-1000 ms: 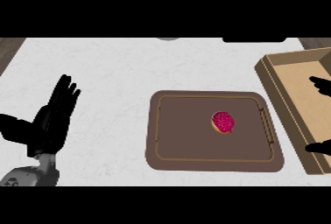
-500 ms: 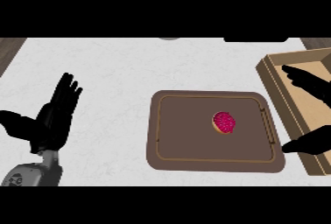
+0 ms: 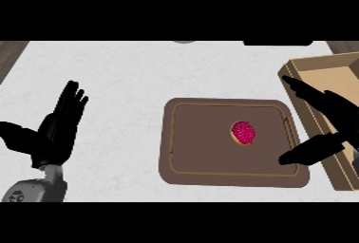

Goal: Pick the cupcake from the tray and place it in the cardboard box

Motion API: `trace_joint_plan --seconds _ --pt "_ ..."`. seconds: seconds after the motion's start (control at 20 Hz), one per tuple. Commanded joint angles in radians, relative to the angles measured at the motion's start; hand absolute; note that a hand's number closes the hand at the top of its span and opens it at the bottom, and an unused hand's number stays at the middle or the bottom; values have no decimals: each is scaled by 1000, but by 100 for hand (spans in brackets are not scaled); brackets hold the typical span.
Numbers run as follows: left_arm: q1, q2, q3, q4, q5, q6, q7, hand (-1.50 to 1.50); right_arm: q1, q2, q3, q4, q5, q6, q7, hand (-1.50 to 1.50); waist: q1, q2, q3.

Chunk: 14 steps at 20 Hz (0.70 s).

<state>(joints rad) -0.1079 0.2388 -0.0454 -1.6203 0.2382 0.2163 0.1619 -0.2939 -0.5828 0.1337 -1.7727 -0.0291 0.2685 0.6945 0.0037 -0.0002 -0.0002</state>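
Observation:
A cupcake point(image 3: 244, 133) with pink-red frosting lies right of centre on the brown tray point(image 3: 196, 161). The cardboard box point(image 3: 328, 76) stands just right of the tray, running off the view's right edge. My right hand point(image 3: 329, 121) hovers open over the tray's right rim and the box's left wall, fingers stretched up and left, thumb low toward the tray. It is right of the cupcake and apart from it. At the left, well off the tray, my left hand point(image 3: 54, 130) rests open over the counter with its fingers up.
The white counter point(image 3: 140, 76) surrounds the tray. A strip of wood shows at the far left corner point(image 3: 10, 54), and a dark object point(image 3: 277, 43) and a small grey one point(image 3: 184, 42) sit at the back edge.
My right hand has come in from the right edge, moving left over the box wall toward the tray and cupcake. The left hand, tray and cupcake have stayed put.

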Motion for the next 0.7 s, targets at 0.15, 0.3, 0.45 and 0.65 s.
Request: trace_joint_plan --seconds 0.15,0.3,0.45,0.65 --pt "-2 -28 5 -74 -50 16 68 0 -41 119 -11 78 83 42 12 -150 1 0 0" --pt "-13 -44 20 -75 -54 16 75 0 56 139 -28 -9 117 37 10 -150 -4 -1 0" --pt "58 -42 13 -129 -48 -25 76 0 -16 188 -8 53 193 18 -2 -150 1 -1 0" --pt "-3 -37 54 -79 -62 -34 98 0 -8 235 -9 29 230 36 43 -150 -1 0 0"
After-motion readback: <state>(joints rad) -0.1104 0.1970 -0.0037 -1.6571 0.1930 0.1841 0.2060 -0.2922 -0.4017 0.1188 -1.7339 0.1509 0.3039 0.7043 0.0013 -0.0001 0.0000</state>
